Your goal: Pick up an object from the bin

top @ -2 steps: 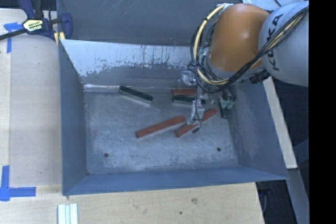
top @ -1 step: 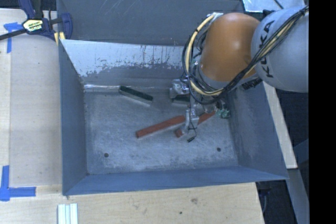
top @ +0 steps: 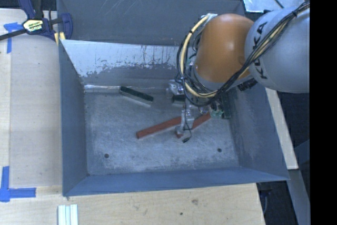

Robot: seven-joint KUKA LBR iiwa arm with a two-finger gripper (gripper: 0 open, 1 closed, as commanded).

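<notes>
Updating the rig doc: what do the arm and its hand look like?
Silver-grey rounded arm with black KUKA lettering. A glossy orange domed cover sits at the wrist, looped by yellow and black cables. The hand below is small, slim, bare metal.

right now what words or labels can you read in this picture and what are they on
"KUKA": dark letters running along the grey arm.
No text can be read on the red-brown stick, the dark bar or the bin.
</notes>
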